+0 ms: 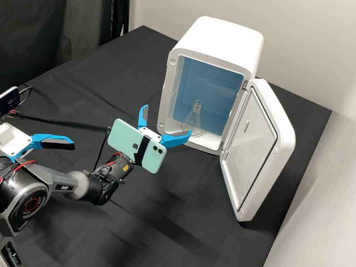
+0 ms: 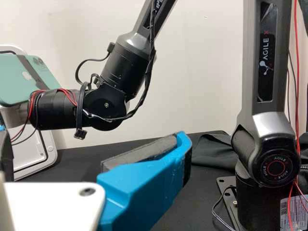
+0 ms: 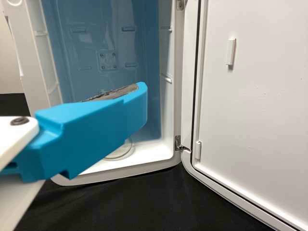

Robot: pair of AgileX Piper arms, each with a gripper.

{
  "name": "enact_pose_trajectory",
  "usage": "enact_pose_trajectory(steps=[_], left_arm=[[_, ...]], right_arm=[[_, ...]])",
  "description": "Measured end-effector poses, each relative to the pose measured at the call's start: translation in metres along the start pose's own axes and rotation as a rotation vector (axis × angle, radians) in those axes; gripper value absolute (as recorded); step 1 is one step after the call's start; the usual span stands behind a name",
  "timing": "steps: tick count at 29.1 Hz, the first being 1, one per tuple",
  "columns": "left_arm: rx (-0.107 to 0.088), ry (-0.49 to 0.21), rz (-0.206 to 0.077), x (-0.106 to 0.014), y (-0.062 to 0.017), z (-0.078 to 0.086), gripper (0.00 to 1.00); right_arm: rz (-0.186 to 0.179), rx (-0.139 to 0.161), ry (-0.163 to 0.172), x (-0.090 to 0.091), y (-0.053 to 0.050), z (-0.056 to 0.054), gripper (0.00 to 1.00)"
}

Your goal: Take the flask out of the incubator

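While flask (image 1: 196, 112) stands upright in incubator (image 1: 218, 39), neck up, long axis vertical, right claw (image 1: 166, 122) spread apart at opening.

flask (image 3: 121, 149) largely hidden behind fingers (image 3: 96, 127), door (image 3: 250, 120) cropped

- A maker's name in white letters, with a small emblem beside it, runs lengthwise up the dark panel (image 2: 268, 57) on an arm's upright column.
- Small pale lettering circles the red ring on the round joint cap (image 2: 275, 168) below that panel.
- A dark maker's emblem sits mid-back on the mint-green phone (image 1: 138, 145) strapped behind the right end effector (image 1: 166, 121).
- A short white mark stands on the right arm's grey forearm (image 1: 65, 188), too small to make out.
- A pale label (image 1: 0, 264) with fine print is stuck to the arm's lower link; the print is too small to read.
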Motion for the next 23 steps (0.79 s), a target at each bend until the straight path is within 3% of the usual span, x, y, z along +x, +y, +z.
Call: enact_pose_trajectory(steps=[12, 15, 17, 19, 23], left_arm=[[0.000, 0.000, 0.000, 0.000, 0.0000, 0.000, 1.00], [0.017, -0.005, -0.010, 0.001, -0.0023, -0.003, 1.00], [0.018, 0.007, -0.018, 0.003, -0.0051, -0.009, 1.00], [0.013, 0.030, -0.029, 0.005, -0.0088, -0.016, 1.00], [-0.034, 0.073, -0.062, 0.008, -0.0200, -0.030, 1.00]], right_arm=[[0.000, 0.000, 0.000, 0.000, 0.000, 0.000, 1.00], [0.000, 0.000, 0.000, 0.000, 0.000, 0.000, 1.00], [0.000, 0.000, 0.000, 0.000, 0.000, 0.000, 1.00], [0.000, 0.000, 0.000, 0.000, 0.000, 0.000, 1.00], [0.000, 0.000, 0.000, 0.000, 0.000, 0.000, 1.00]])
